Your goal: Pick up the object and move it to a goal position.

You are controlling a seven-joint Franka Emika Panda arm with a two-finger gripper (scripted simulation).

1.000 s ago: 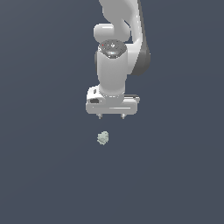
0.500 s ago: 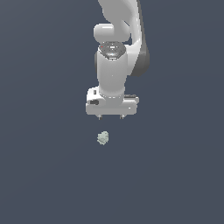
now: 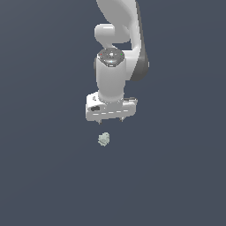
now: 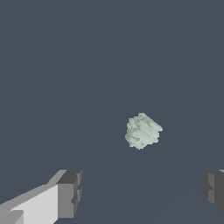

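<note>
The object [image 3: 103, 139] is a tiny pale grey-green lumpy chunk lying on the dark surface. In the exterior view it sits just below the white gripper [image 3: 111, 119], slightly toward that view's left, with a clear gap between them. The gripper points downward and is open, its short fingertips [image 3: 122, 119] spread wide with nothing between them. In the wrist view the object [image 4: 142, 131] lies ahead of the two dark fingertips [image 4: 70, 192], untouched, between their lines and nearer the second fingertip.
The white arm [image 3: 119, 39] rises from the gripper toward the top of the exterior view. A plain dark grey-blue surface [image 3: 44, 176] fills everything else in both views.
</note>
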